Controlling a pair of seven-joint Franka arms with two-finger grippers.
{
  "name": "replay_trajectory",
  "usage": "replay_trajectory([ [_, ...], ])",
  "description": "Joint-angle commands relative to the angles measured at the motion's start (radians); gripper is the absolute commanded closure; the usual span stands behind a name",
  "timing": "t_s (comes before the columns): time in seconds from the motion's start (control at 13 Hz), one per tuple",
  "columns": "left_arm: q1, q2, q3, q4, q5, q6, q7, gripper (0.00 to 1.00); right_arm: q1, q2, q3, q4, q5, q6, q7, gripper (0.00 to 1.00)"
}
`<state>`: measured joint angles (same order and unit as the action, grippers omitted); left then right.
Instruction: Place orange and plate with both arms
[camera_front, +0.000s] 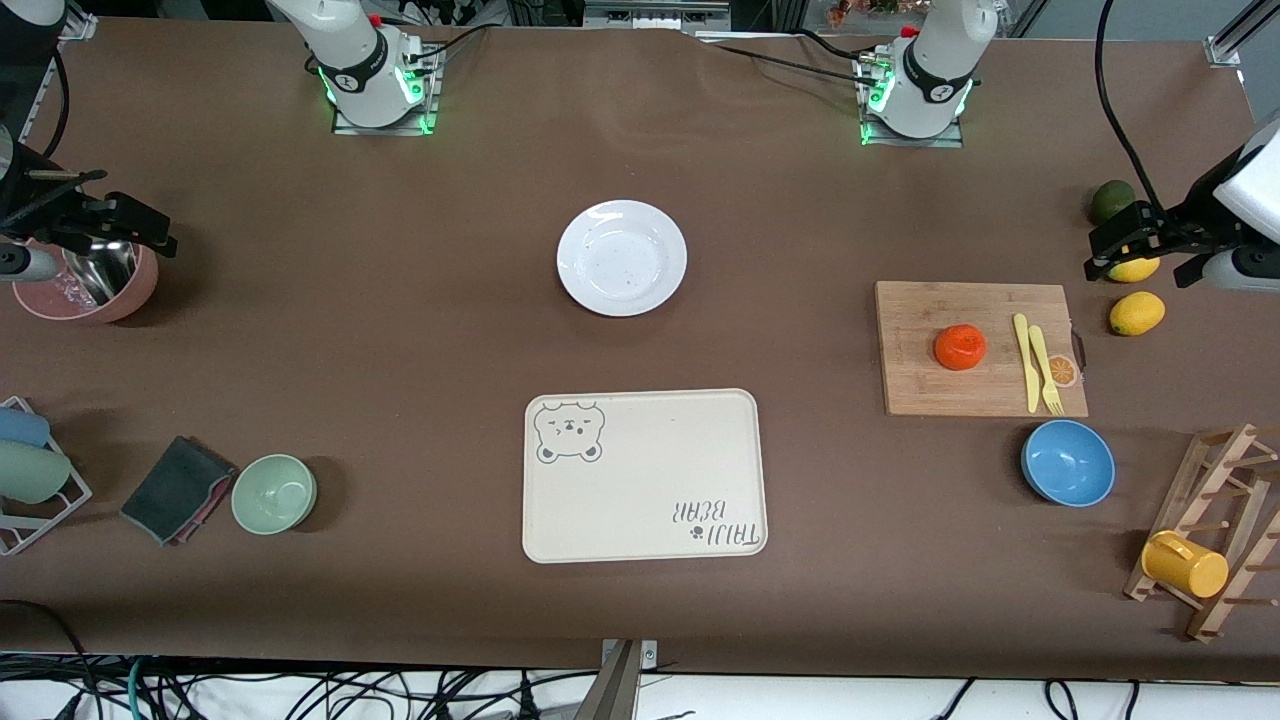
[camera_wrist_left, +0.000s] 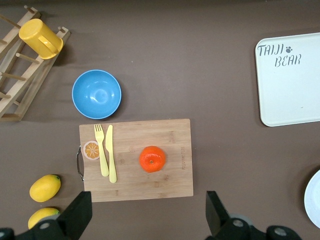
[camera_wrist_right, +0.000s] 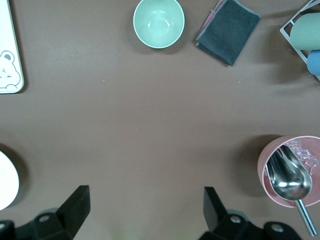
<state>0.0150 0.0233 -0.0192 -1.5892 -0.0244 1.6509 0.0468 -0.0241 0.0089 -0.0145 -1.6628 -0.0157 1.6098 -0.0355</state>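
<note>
The left pincer (camera_front: 1140, 245) hangs in the air over the yellow lemons at the left arm's end of the brown bench (camera_front: 400, 330). Its fingers stand wide apart and hold nothing. In the left wrist view only the two dark fingertips (camera_wrist_left: 75, 216) show, cut off by the frame edge. One oval yellow lemon (camera_front: 1133, 268) is partly hidden under this pincer in the front view.

The small round red-orange orange (camera_front: 960, 347) sits on the rectangular wooden cutting board (camera_front: 920, 390), which I take as the landmark. The orange is near the middle of the board, apart from the pale yellow plastic knife (camera_front: 1024, 360) and fork (camera_front: 1046, 372) lying side by side on the same board. The orange is round, so it has no clear long axis; its dimpled top faces up.

The round plain white plate (camera_front: 621, 257) lies flat on the bench, well apart from the board, toward the right arm's end and a little farther from the front camera. In both wrist views only its rim shows.

The right pincer (camera_front: 60, 225) is over the pink bowl (camera_front: 135, 290) with the metal scoop (camera_wrist_right: 287, 177), far from the board; its fingers are wide apart and hold nothing. Much of the bowl is hidden under it.
</note>
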Motion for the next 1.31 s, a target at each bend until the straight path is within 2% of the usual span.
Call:
replay_trajectory([
  [0.0,-0.001,0.007,0.002,0.022,-0.011,-0.003,0.018,0.0,0.004,0.006,-0.007,0.018,0.01,-0.008,0.002,0.0],
  [1.23,-0.001,0.007,0.001,0.022,-0.011,-0.006,0.016,0.0,0.004,0.006,-0.005,0.02,0.008,-0.022,-0.001,0.0],
])
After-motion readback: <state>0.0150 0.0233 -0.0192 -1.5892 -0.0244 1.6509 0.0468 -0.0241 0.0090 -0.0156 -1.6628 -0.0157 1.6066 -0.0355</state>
